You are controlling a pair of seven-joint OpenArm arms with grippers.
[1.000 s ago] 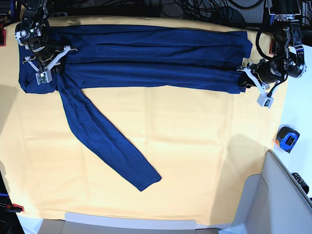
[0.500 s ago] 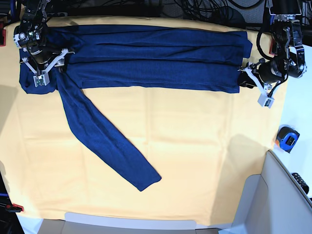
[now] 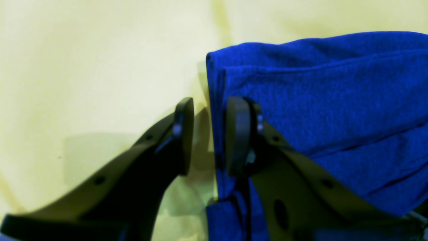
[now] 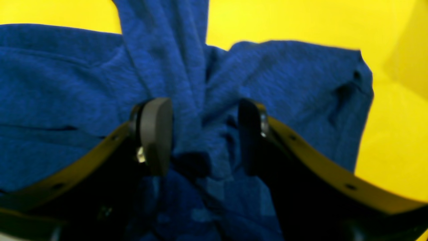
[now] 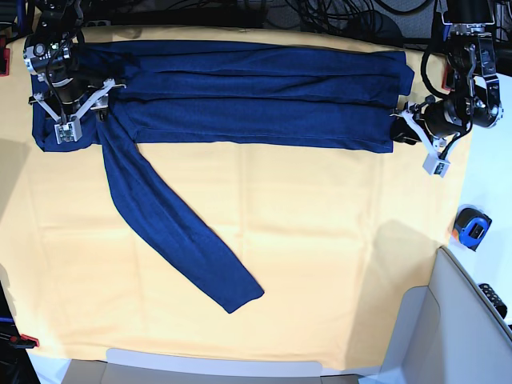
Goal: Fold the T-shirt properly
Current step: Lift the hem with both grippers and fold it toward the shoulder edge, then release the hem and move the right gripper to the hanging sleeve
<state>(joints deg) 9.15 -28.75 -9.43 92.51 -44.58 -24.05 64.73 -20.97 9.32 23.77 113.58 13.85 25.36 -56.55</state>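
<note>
The dark navy T-shirt (image 5: 256, 96) lies folded into a long band across the far side of the yellow cloth (image 5: 320, 240). One long sleeve (image 5: 168, 224) trails diagonally toward the front. My right gripper (image 5: 86, 108) is at the band's left end, by the sleeve's root. In the right wrist view it (image 4: 202, 107) stands open, with bunched T-shirt fabric (image 4: 67, 83) loose between its pads. My left gripper (image 5: 404, 132) is at the band's right end. It (image 3: 210, 103) is open too, with the folded T-shirt edge (image 3: 317, 100) standing in the gap against one pad.
A blue and black tape measure (image 5: 472, 226) lies off the cloth at the right. A pale grey bin (image 5: 456, 320) fills the front right corner. Dark cables (image 5: 320, 12) run along the far edge, and a red clip (image 5: 24, 340) sits at the front left.
My right gripper has opened, let go of the fabric at the left end and shifted slightly away. My left gripper has opened a little. The band's near edge settled slightly farther back.
</note>
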